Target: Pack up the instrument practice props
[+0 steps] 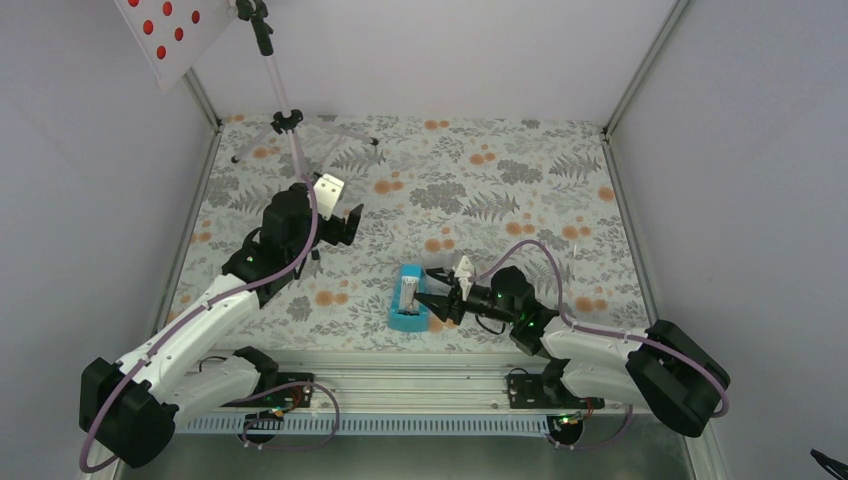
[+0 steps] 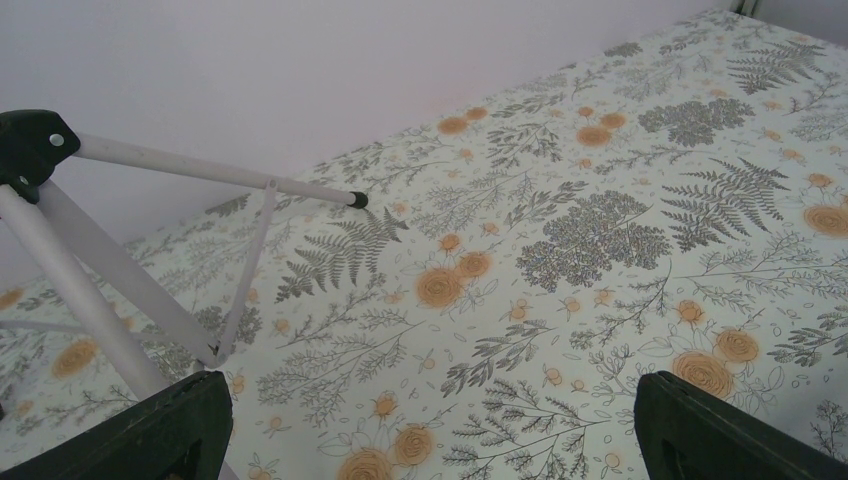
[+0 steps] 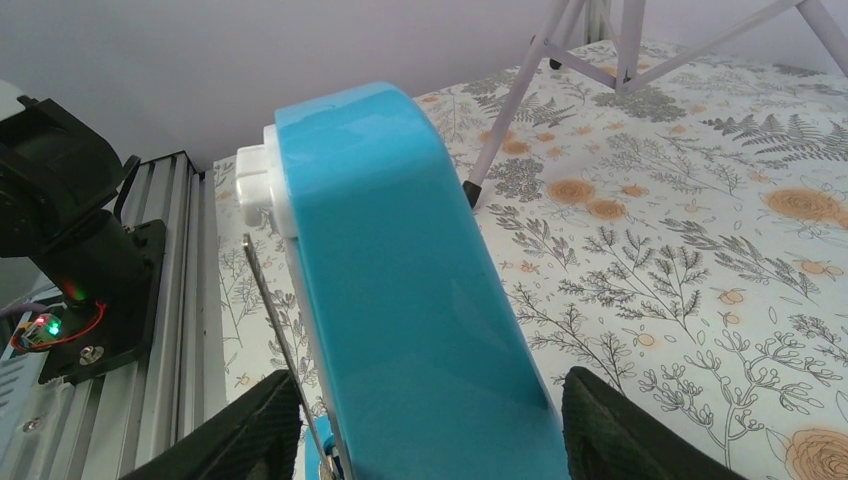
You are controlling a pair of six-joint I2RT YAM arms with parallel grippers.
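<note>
The silver tripod music stand stands at the far left. Its pale desk shows red spots through its holes; I cannot make out the red sheets as such. The turquoise metronome is in my right gripper near the front middle. My right gripper is closed on the metronome, with its jaws on either side. The thin metal pendulum rod runs by the left finger. My left gripper is open and empty, just right of the stand's pole.
The stand's legs spread over the cloth at the back left and also show in the right wrist view. An aluminium rail with the arm bases runs along the near edge. Grey walls close in three sides.
</note>
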